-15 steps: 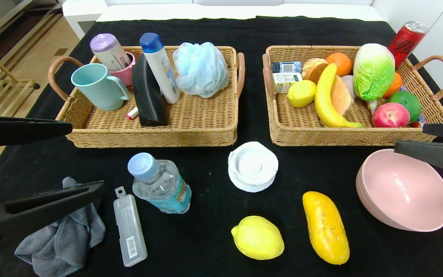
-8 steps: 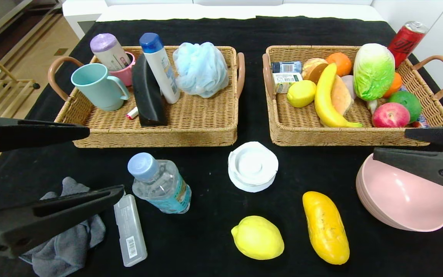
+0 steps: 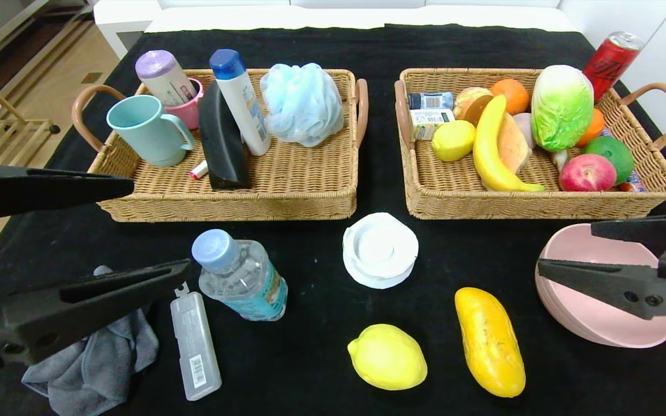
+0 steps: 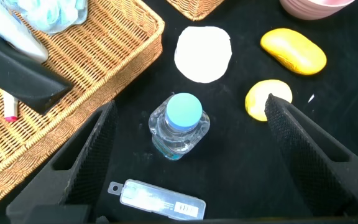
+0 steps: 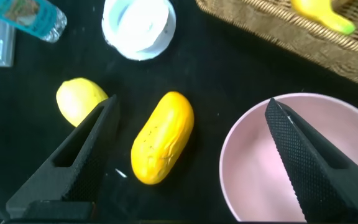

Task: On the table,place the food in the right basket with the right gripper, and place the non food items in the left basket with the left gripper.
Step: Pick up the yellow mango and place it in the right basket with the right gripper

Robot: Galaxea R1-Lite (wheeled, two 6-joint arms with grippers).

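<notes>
Black-clothed table (image 3: 321,46), left basket (image 3: 287,190) and right basket (image 3: 518,203) fully seen only from the head, left gripper (image 3: 156,228) wide open, empty above water bottle (image 4: 179,124), right gripper (image 3: 564,248) wide open, empty over pink bowl (image 5: 260,168), speckled fruit (image 5: 162,137) and lemon (image 5: 79,99) loose on cloth

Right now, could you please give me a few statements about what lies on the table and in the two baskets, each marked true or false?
1. The water bottle lies on the table, outside both baskets. True.
2. The lemon nearest the robot is inside the right basket. False: it lies on the black cloth beside the yellow-orange fruit.
3. The left claw is open and holds nothing. True.
4. The pink bowl sits in the left basket. False: it rests on the table, under the open right claw.
5. A banana lies in the right basket. True.
6. The grey cloth is draped over the white round container. False: the two lie well apart.
</notes>
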